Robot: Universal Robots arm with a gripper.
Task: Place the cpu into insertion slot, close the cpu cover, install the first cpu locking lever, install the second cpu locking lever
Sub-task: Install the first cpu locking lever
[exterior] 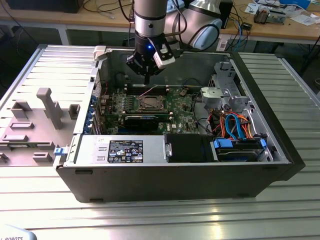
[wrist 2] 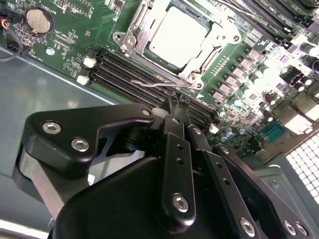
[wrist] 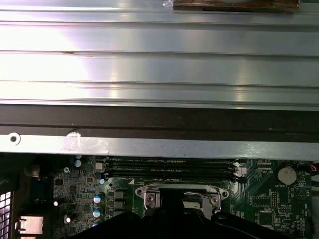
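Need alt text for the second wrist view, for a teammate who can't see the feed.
The black end effector hangs with its tips together just above a thin wire locking lever beside the insertion slot. The cpu sits seated under the closed cpu cover on the green motherboard.

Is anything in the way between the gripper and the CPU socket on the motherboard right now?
Nothing visible is. The gripper hangs over the memory slots beside the socket, and the cpu already sits in the insertion slot under the cpu cover, with open air between.
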